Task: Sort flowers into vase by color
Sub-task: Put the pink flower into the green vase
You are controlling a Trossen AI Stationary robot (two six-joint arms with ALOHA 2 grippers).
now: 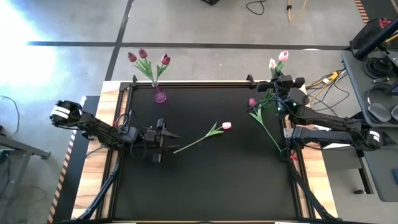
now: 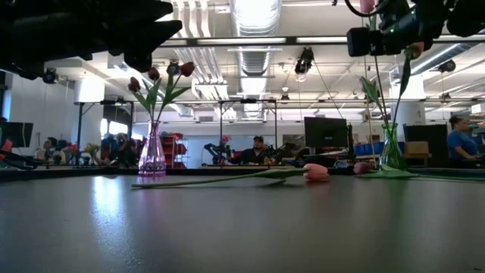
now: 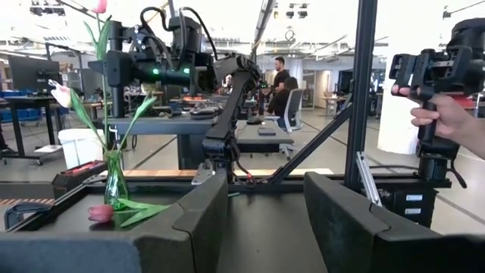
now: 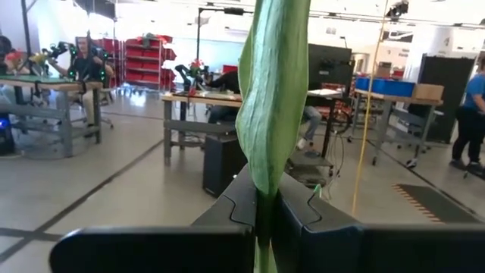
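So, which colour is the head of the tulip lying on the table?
Pale pink; the tulip head shows best in the high view.

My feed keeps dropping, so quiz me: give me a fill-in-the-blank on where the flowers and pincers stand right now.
1. The purple vase holds ___ dark magenta tulips.
2. The right pincer is shut on a green ___.
3. The left pincer is ___, near the stem end of the loose tulip.
4. The loose tulip lying mid-table has a ___ head.

Missing words: three; stem; open; pink
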